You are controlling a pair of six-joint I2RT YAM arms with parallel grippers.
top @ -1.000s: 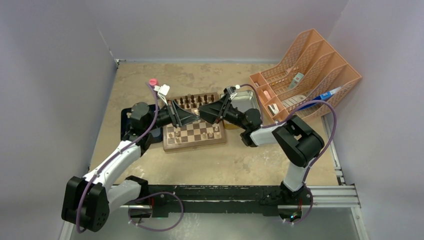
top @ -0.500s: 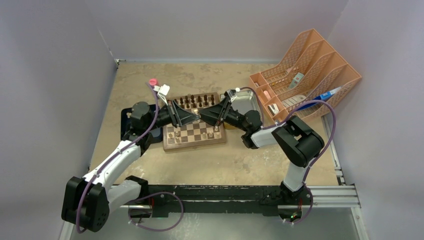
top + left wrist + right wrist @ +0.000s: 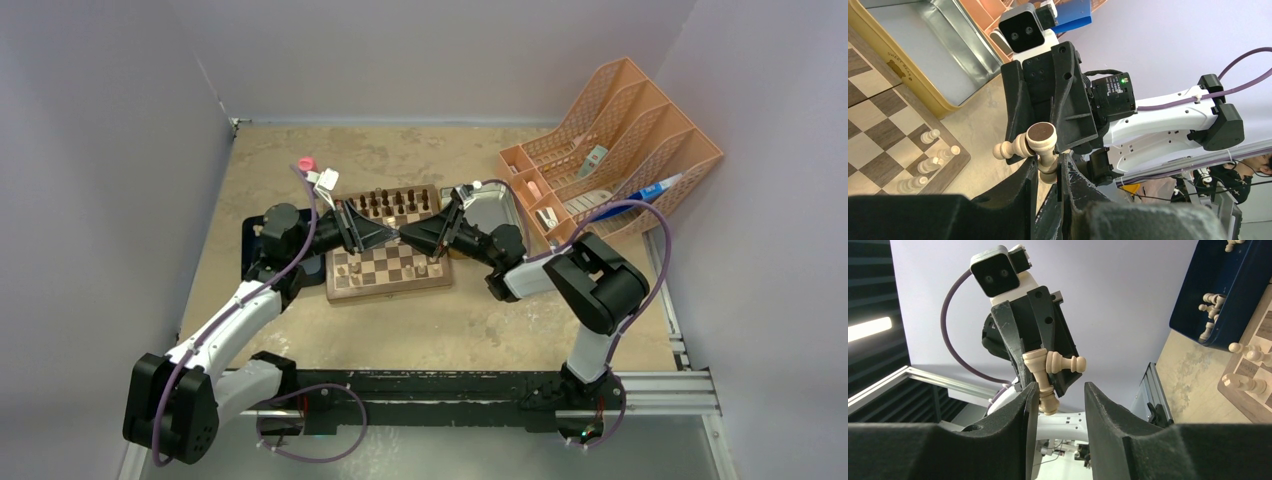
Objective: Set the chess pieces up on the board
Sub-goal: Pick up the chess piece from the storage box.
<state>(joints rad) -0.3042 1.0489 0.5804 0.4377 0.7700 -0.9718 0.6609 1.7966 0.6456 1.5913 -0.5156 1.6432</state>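
Pale piece point(image 3: 1044, 152), seemingly in left tool point(image 3: 1048, 169)

You are working in a robotics lab cell, not a home or a shop. Plain pale lilac partition walls point(image 3: 110, 220) box in a bench point(image 3: 470, 330) with a tan stone-patterned top. A black-and-white left robot arm point(image 3: 230, 320) and its right twin point(image 3: 590, 285) are bolted to a slotted aluminium rail point(image 3: 660, 385) at the near edge. Purple cables point(image 3: 666, 250) loop along them, and a small grey-and-black camera module point(image 3: 1021, 28) sits on a wrist. Past the partitions you can see a long ceiling light strip point(image 3: 868, 329) and what looks like a dark-haired person point(image 3: 1255, 167) among more cabling.
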